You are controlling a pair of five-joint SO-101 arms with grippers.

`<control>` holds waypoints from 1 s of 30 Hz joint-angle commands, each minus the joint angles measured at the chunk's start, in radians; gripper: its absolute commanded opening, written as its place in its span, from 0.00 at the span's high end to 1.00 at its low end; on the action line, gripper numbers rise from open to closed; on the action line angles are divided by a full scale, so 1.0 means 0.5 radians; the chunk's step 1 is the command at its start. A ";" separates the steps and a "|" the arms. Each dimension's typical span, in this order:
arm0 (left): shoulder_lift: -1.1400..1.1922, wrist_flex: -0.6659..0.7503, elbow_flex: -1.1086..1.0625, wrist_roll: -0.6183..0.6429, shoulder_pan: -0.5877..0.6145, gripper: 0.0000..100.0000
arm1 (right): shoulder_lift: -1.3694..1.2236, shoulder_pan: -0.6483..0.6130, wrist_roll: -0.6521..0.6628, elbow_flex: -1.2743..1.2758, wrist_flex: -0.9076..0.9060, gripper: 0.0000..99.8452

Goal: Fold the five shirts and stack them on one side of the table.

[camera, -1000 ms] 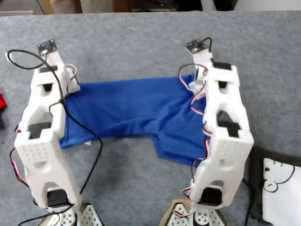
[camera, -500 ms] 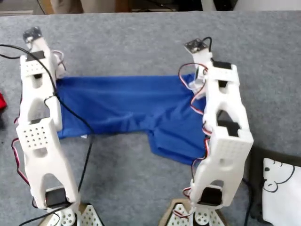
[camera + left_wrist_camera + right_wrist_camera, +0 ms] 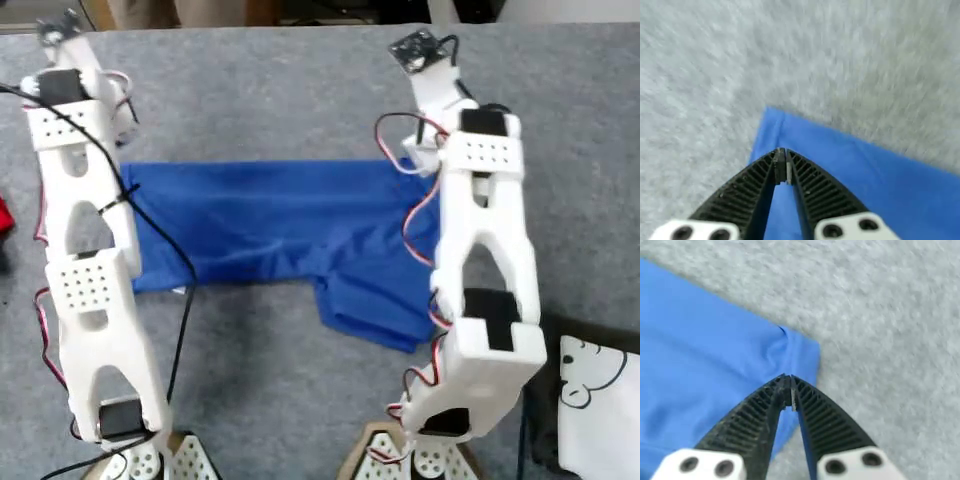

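So the blue shirt [image 3: 270, 230] was lying flat across the middle of the grey table [image 3: 250, 90], stretched sideways between the two arms. Its far edge ran pretty much straight, parallel to the table's far edge. One part of it hung lower toward the near edge on the right, right up against the right arm [image 3: 480, 250]. A little white tag [image 3: 183, 291] poked out along the shirt's near edge, close to the left arm [image 3: 85, 250].

The left gripper [image 3: 781, 167] had its jaws pressed together, empty, above the shirt's far-left corner, with a fold in the cloth running from the corner to below the tips. Same deal with the right gripper [image 3: 790, 390] — jaws closed tight above the far-right corner, and a small pucker in the fabric just past the tips. Both arms reached out toward the far edge of the table.

Other stuff: a bit of something red [image 3: 3, 215] at the table's left edge, and a white sheet [image 3: 600, 410] with a black drawing on it at the near-right corner.
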State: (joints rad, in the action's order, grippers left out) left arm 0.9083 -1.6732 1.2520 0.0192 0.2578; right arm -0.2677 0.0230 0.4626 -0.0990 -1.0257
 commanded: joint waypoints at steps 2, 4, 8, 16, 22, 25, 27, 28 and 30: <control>0.155 -0.021 0.049 -0.021 -0.058 0.98 | -0.183 -0.029 -0.095 -0.014 0.236 0.99; 0.299 0.003 0.061 -0.021 -0.058 0.98 | -0.358 -0.008 -0.086 -0.051 0.325 0.99; 0.578 0.193 0.068 -0.009 -0.012 0.98 | -0.652 0.060 -0.086 -0.336 0.215 0.99; 0.652 0.157 0.344 -0.006 0.018 0.98 | -1.115 0.173 -0.046 -1.103 -0.267 0.99; 0.591 -0.098 0.770 -0.025 -0.034 0.98 | -1.137 0.084 0.049 -1.591 -0.641 0.99; 0.542 -0.175 0.838 -0.025 -0.046 0.98 | -1.137 0.060 0.064 -1.886 -0.853 0.99; 0.450 -0.181 0.807 -0.025 -0.037 0.98 | -1.137 0.063 0.068 -2.110 -1.031 0.99; 0.400 -0.181 0.773 -0.025 -0.031 0.98 | -1.137 0.069 0.068 -2.226 -1.126 0.99; 0.278 -0.181 0.620 -0.092 -0.043 0.98 | -1.143 0.075 0.080 -2.472 -1.347 0.99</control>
State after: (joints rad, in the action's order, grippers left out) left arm 1.1815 -1.7499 1.6019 0.0084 0.2409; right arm -0.8431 0.0675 0.4872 -1.1423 -1.5704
